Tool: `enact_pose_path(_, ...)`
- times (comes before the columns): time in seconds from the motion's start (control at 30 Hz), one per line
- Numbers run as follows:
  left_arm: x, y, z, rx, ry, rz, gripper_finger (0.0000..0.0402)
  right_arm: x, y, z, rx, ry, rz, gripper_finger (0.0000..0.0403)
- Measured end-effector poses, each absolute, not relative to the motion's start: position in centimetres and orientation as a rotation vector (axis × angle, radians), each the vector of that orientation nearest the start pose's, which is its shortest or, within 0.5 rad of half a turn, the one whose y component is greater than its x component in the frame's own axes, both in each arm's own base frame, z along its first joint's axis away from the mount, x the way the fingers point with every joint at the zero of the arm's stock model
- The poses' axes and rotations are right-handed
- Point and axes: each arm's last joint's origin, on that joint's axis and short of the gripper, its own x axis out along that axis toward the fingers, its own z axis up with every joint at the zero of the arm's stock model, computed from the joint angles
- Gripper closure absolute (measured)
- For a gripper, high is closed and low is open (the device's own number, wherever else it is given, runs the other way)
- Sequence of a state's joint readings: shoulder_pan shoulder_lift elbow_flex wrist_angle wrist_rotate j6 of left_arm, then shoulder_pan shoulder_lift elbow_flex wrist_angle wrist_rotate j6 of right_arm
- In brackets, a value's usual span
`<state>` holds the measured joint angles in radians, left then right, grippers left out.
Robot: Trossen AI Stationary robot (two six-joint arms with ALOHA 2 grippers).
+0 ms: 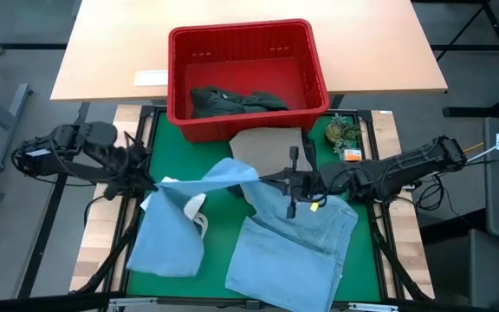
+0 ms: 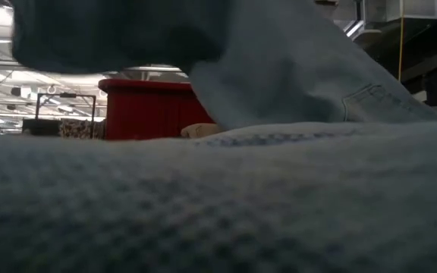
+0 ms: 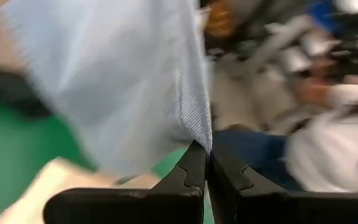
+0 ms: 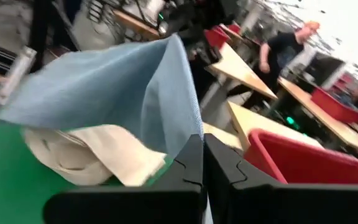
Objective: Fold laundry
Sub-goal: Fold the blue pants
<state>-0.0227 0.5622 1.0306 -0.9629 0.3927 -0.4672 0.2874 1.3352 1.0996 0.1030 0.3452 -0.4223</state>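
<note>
A light blue piece (image 1: pixel 210 178) of laundry is stretched above the green mat (image 1: pixel 167 130) between my left gripper (image 1: pixel 157 182) and my right gripper (image 1: pixel 267 180). Both are shut on it. Its lower part (image 1: pixel 167 238) hangs above the mat at the near left. Under it shows a cream-white cloth (image 4: pixel 92 152). Pale denim jeans (image 1: pixel 293 251) lie spread at the near right, below my right gripper. A beige piece (image 1: pixel 267 143) rests flat in front of the red basket (image 1: pixel 245 39), which holds a dark green-grey piece (image 1: pixel 232 101). In the low view, cloth fills most of the picture. My left gripper pinches an edge (image 3: pixel 194 134) of the light blue piece between its two shut fingers, coming in roughly level from the table's left. The cloth rises clear of the mat here. My right gripper pinches an upper edge (image 4: pixel 188 127) of the same piece between its fingertips, level from the table's right. Between the two holds the cloth spans above the mat, and its lower part (image 1: pixel 167 238) hangs clear of the mat.
The red basket's near wall (image 2: pixel 150 110) stands at the mat's far edge. A small green plant-like thing (image 1: pixel 343 132) and an orange item (image 1: pixel 352 154) sit at the far right of the mat. A person (image 4: pixel 284 46) is in the room beyond.
</note>
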Motion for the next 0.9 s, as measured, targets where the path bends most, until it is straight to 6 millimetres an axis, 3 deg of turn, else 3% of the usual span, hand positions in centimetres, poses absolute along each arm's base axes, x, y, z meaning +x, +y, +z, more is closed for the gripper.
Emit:
enact_pose_path(0.13, 7.1, -0.7, 35.2, -0.492, 0.66, -0.038, 0.0401, 29.7, 6.9, 33.8, -0.472, 0.249, -0.135, 0.0402)
enact_pose_path(0.27, 7.2, -0.1, 35.1, -0.434, 0.636, 0.142, 0.0401, 30.2, 5.1, 32.5, -0.439, 0.365, -0.247, 0.0402)
enact_pose_path(0.6, 8.4, 0.2, 34.6, -0.388, 0.687, 0.266, 0.0401, 32.2, 1.1, 29.9, -0.459, 0.508, -0.344, 0.0396)
enact_pose_path(0.9, 10.3, 0.6, 34.1, -0.315, 0.726, 0.432, 0.0401, 32.4, -0.7, 29.0, -0.497, 0.578, -0.394, 0.04)
